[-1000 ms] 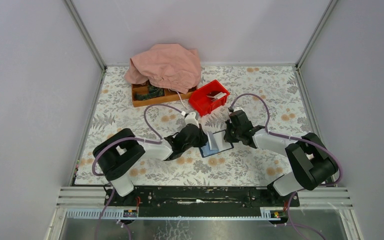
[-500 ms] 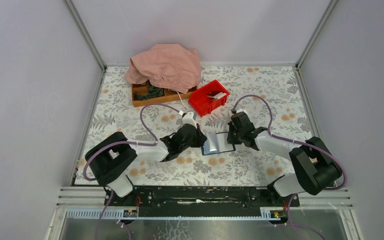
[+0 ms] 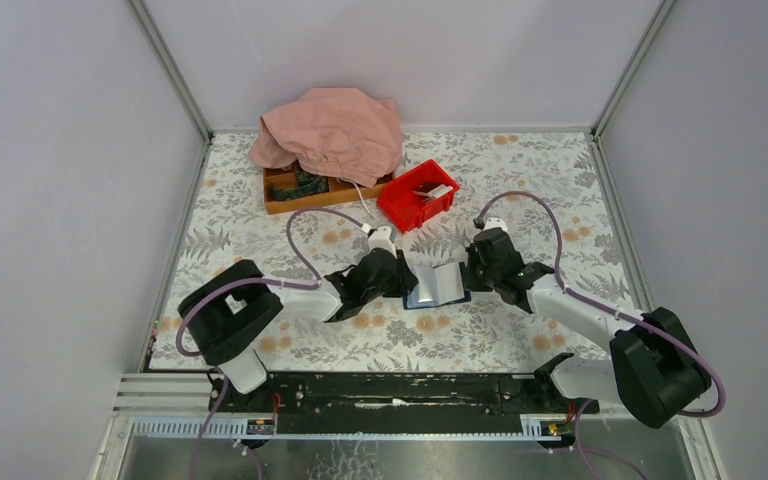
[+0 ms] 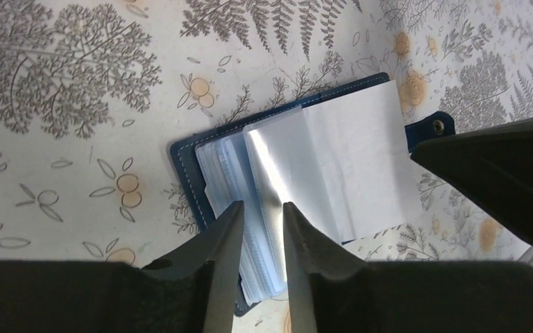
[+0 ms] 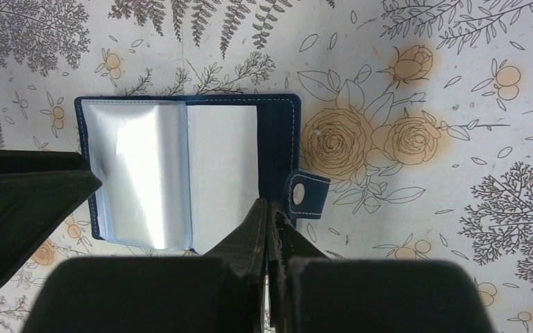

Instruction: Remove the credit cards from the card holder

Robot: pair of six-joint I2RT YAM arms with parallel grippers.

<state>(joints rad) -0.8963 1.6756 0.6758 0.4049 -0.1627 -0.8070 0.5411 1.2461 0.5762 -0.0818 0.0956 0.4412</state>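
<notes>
The card holder lies open on the floral table between my two grippers. It has a dark blue cover with a snap tab and glossy clear sleeves. A flat white panel fills its right half; I cannot tell whether it is one of the credit cards. No loose card shows. My left gripper hovers over the sleeve stack at the holder's left side, jaws a narrow gap apart. My right gripper is shut above the cover next to the tab.
A red bin holding light flat pieces stands behind the holder. A wooden tray sits at the back left, half under a pink cloth. Grey walls enclose the table on three sides.
The holder has gone from tilted and half raised to lying open flat. My right arm has swung out to the right, its gripper staying at the holder's right edge. The left gripper has barely moved.
</notes>
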